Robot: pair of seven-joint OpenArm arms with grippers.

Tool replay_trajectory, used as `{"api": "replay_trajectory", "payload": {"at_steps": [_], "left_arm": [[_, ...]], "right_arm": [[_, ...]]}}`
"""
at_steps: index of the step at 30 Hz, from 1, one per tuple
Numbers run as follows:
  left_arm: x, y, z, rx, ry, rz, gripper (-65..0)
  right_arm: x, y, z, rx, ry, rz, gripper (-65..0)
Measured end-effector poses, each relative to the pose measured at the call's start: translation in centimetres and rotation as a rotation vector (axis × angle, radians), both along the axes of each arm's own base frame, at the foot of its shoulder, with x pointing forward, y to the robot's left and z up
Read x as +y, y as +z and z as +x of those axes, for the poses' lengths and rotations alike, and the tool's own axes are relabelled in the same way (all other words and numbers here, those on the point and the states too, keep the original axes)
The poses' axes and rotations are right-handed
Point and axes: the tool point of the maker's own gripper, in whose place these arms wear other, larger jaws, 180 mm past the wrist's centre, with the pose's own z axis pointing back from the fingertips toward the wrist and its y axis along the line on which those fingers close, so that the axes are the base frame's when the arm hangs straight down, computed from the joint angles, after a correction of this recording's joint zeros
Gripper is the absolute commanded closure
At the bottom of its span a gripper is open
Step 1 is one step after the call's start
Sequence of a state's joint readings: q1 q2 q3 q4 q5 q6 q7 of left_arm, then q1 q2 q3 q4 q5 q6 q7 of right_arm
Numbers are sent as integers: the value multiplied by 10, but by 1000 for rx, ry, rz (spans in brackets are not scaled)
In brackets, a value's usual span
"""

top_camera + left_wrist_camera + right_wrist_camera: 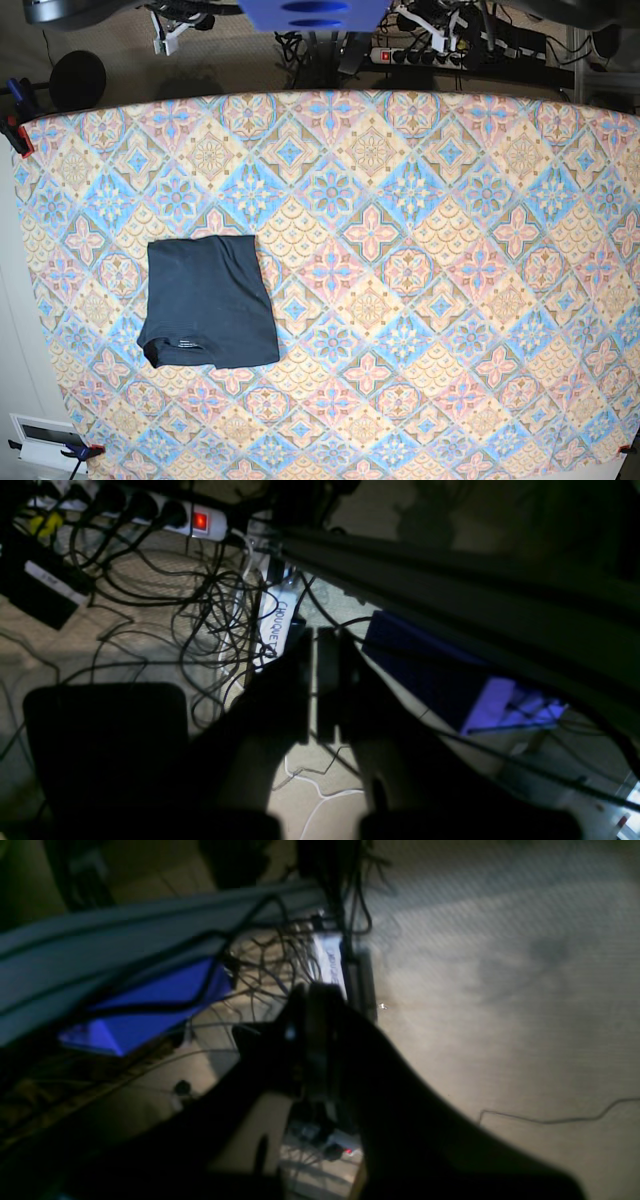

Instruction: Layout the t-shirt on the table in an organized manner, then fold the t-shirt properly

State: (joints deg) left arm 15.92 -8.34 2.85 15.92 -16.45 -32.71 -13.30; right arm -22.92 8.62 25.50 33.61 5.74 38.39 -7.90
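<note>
The dark navy t-shirt (pixel 209 301) lies folded into a compact rectangle on the left part of the table (pixel 420 300), its collar edge toward the near side. Neither arm reaches over the table in the base view. In the left wrist view my left gripper (pixel 314 685) hangs shut and empty over the floor beside the table frame. The right wrist view shows my right gripper (pixel 315 1050), also shut with nothing in it, above carpet and cables.
A power strip (pixel 165 515) with a lit red switch and a tangle of black cables (pixel 200 610) lie on the floor. A blue box (pixel 435 680) sits under the metal frame rail (pixel 450 595). Clamps hold the cloth at the table's left corners.
</note>
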Motion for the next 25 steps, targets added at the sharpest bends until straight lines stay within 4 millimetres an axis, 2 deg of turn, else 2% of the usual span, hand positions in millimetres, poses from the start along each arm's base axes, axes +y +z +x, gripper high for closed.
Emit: {"api": "replay_trajectory", "payload": {"at_steps": [3,8,11,14,20,22,25], "left_arm": [[-21,1,2,-19,-36,-30,-4],[-40,4,5,-48,-46,-58,-4],[-47,0,5,-42,-42,-29,-4],[-39,-6,3,-28,-43,51,-4],[-42,-8,2,-20,-39,81,-4],[-42,-8,2,-20,-39,81,-4],[-45,-8,2,-19,-39,75,-4]], "right_arm": [[2,-6,-10,36,-22,-4,0],[-22,-17,-4,36,-103,-144,0],[-30,-21,-9,61,-127,-197,0],[-33,-28,-13,106,-145,-241,0],[-44,-32,21,67,-178,-304,0],[-44,-32,16,76,-179,-307,0],[-43,-33,-2,118,-169,-309,0]]}}
